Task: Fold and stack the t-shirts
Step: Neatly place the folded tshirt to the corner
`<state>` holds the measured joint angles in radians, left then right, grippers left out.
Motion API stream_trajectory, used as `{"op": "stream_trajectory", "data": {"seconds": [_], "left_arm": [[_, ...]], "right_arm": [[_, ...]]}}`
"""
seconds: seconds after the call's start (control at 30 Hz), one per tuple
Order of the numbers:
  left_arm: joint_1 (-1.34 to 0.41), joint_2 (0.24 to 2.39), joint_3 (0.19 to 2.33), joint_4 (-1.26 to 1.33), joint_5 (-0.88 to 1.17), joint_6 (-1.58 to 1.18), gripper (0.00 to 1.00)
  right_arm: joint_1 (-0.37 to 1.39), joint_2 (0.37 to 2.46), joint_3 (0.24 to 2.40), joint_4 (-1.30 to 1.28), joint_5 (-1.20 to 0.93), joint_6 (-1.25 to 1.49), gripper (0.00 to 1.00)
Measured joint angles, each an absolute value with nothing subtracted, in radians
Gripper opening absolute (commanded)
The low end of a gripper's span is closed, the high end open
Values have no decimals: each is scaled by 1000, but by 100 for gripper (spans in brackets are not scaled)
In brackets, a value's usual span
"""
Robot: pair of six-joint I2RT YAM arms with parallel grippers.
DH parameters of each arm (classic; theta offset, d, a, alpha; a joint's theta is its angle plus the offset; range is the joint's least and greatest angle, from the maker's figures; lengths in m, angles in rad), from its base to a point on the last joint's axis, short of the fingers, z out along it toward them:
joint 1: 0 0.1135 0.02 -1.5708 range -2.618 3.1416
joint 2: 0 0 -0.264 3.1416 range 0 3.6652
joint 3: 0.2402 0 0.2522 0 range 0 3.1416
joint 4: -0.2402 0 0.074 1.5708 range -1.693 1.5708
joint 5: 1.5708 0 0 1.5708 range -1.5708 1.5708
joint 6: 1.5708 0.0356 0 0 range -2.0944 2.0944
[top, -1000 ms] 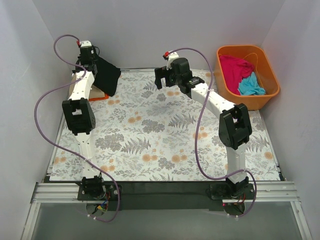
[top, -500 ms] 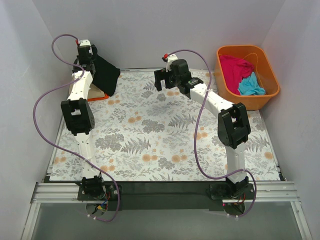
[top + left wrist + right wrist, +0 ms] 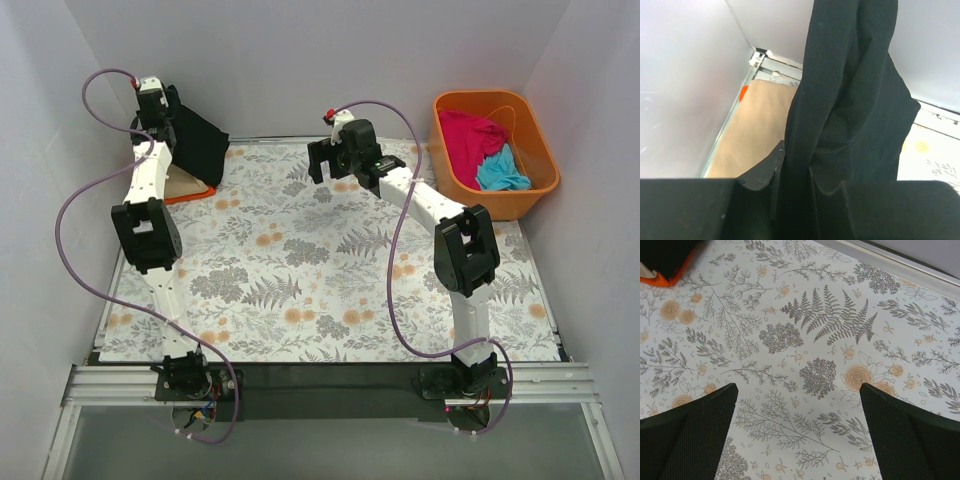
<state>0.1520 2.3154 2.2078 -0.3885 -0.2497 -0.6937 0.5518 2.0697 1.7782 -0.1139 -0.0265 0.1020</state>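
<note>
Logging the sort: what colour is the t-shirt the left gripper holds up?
Black; the t-shirt shows best in the left wrist view.

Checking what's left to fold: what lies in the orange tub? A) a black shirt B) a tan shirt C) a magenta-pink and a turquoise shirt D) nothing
C: the orange tub holds the magenta-pink t-shirt and the turquoise t-shirt; the black t-shirt hangs from the left gripper.

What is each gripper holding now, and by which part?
The left gripper pinches a bunched fold of the black t-shirt; which part of the shirt cannot be told. The right gripper is open, holding nothing.
</note>
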Motion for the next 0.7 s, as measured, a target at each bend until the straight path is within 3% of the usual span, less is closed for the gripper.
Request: {"op": "stream_trajectory", "data": {"seconds": [0.4, 0.7], "left_arm": [[198, 2287, 2185, -380, -230, -711, 0], [268, 2279, 2025, -344, -244, -745, 0]], "right_arm": [[552, 2077, 1779, -118, -33, 105, 98], [552, 2086, 1784, -125, -38, 105, 98]]}}
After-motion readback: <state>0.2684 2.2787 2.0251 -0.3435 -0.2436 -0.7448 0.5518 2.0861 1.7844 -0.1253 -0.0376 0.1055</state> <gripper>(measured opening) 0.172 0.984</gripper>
